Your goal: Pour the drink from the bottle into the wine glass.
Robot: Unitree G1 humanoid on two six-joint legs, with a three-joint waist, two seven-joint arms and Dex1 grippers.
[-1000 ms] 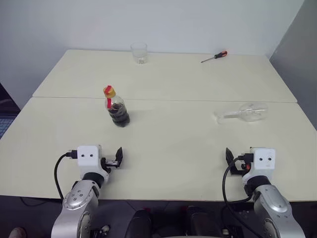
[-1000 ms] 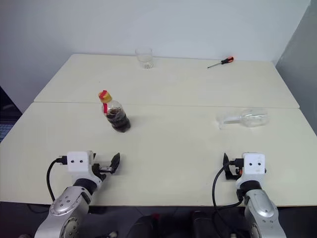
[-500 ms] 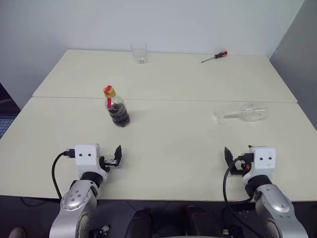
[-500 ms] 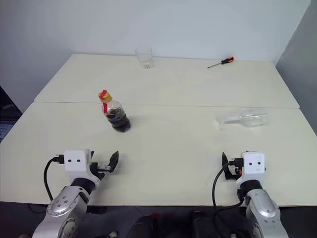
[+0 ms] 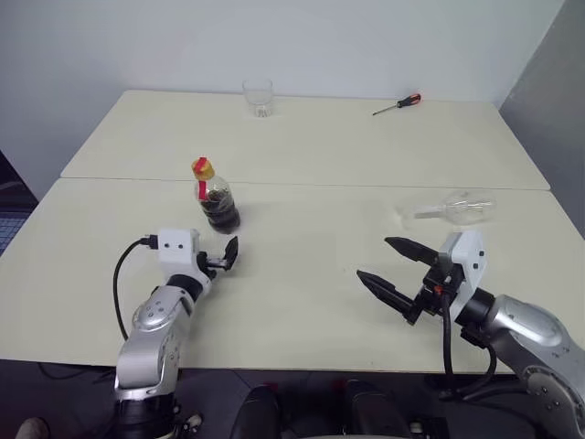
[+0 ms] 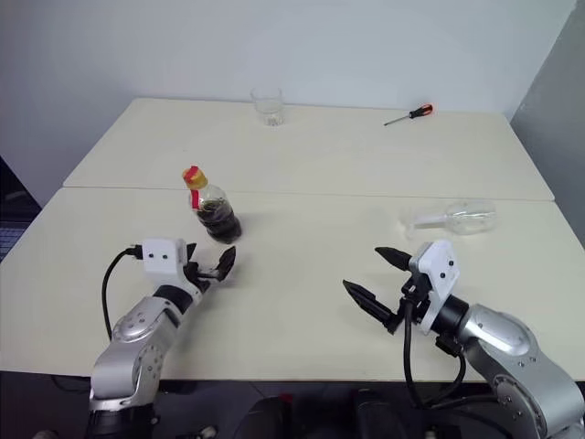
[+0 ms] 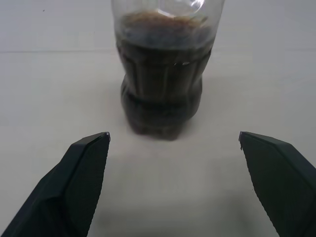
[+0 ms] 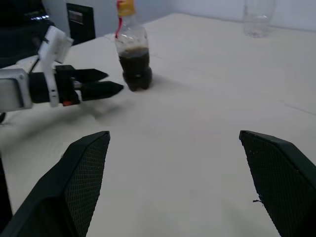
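A: On the near table top, left of centre, the bottle stands upright; yellow cap, red neck label, the drink filling roughly the lower half, clear above.

B: Wine glass?

A: Wine glass lies on its side at about 2 o'clock from table centre, nothing visible in it. Tumbler upright at 12 o'clock near the far edge, looks empty.

B: Claws?

A: Left gripper sits just short of the bottle at its 6 o'clock, pointing at it, jaws spread wide, nothing between them. Right gripper at 4 o'clock from centre, well apart from the glass, angled toward the left side, fingers far apart, holding nothing.

B: Wrist cameras add anything?

A: Left wrist view gives the foam line on the drink and the bottle centred between both fingers, untouched. Right wrist view catches the left gripper beside the bottle from across the table, tumbler behind.

B: Clutter?

A: Red-handled screwdriver at 1 o'clock, far edge. Bare table between each claw and its nearest container.
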